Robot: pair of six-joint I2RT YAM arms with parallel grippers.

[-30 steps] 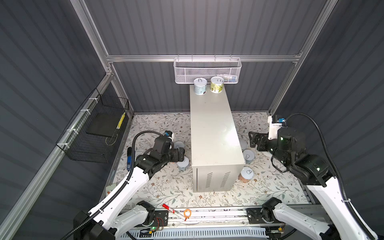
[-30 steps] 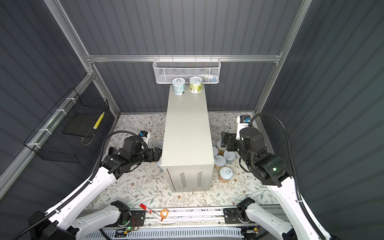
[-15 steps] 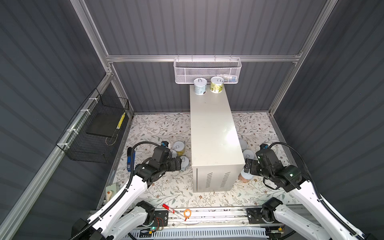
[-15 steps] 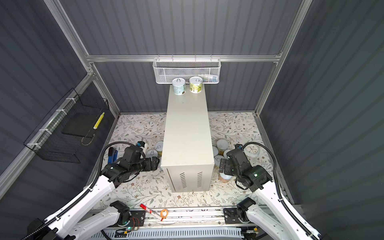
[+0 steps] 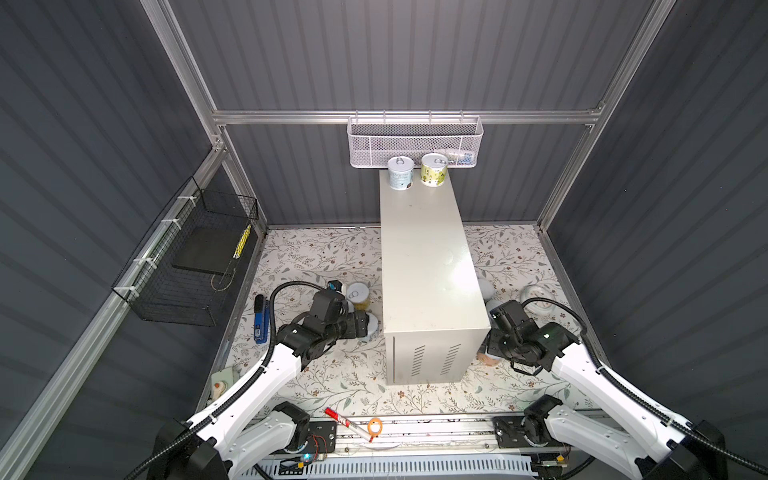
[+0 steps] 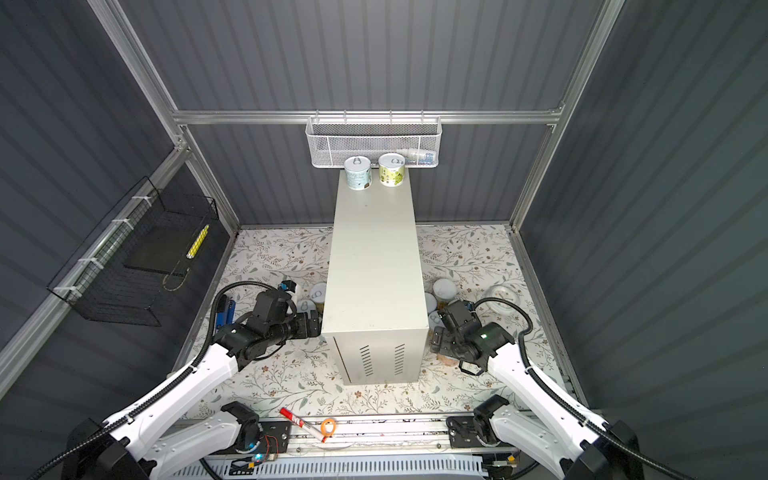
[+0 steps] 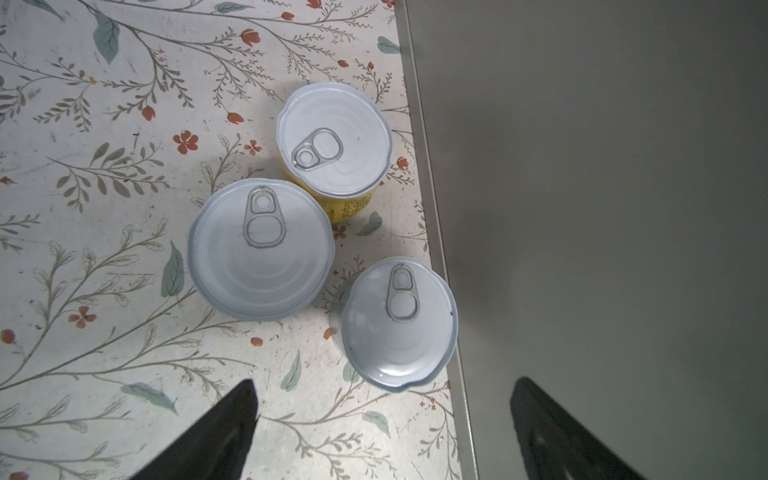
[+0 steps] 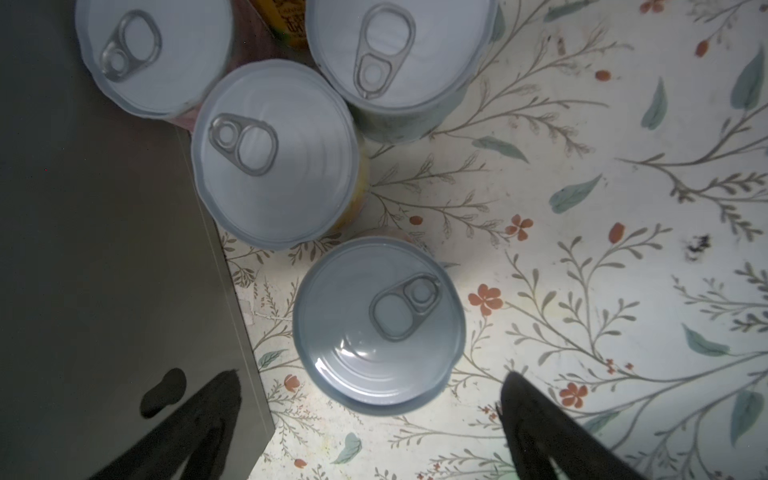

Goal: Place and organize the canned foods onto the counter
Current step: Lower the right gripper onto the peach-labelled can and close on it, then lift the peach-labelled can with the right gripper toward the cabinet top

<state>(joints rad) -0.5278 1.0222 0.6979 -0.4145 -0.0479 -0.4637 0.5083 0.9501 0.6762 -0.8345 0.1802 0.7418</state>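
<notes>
White mesh basket [image 5: 415, 141] hangs on the back rail [image 5: 291, 117], black wire basket [image 5: 183, 266] on the side wall [image 5: 83, 166]; down front, a red marker [image 5: 347, 423] lies beside an orange ring [image 5: 375, 425].

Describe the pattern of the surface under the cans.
Cream surface with leafy branches and small red flowers; clearest in left wrist view.

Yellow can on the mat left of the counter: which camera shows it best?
Left wrist: the yellow can is close up, with its lid, pull tab and a strip of label clear. In both top views the yellow can is tiny beside the counter. Right wrist does not show it.
</notes>
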